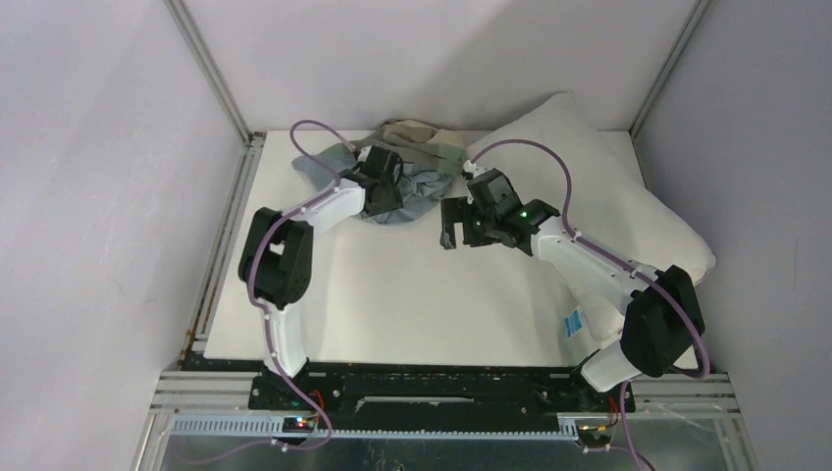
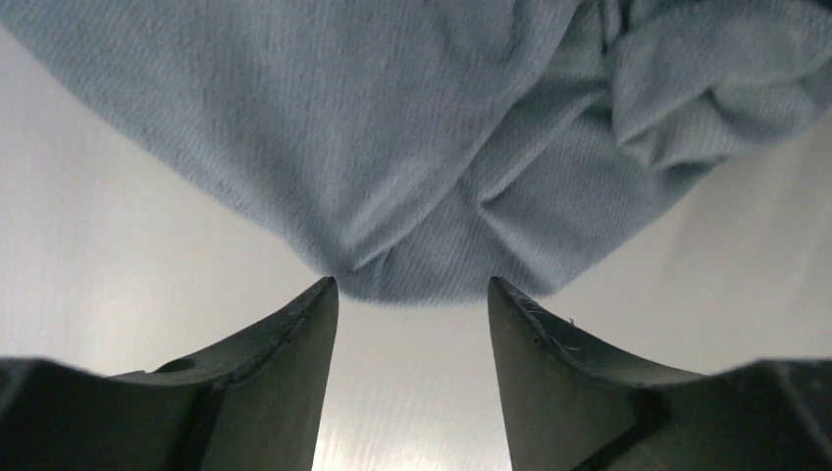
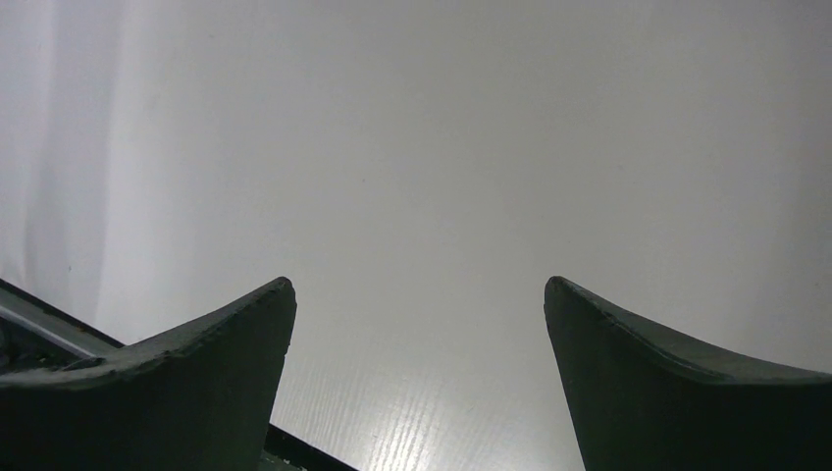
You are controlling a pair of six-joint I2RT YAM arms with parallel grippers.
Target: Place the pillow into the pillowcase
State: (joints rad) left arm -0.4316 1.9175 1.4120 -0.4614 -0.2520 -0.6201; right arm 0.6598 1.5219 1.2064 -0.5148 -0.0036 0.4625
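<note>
Both arms stretch out from the near edge. Left gripper noses down at the crumpled pillowcase near the back, jaws partly apart, cloth just off the tips. Right gripper hangs mid-table, jaws wide, holding nothing. Pillow lies along the right side.

White table, pale walls

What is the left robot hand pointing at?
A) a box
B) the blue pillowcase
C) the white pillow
B: in the left wrist view the pillowcase lies bunched just beyond the tips of the open left gripper.
</note>
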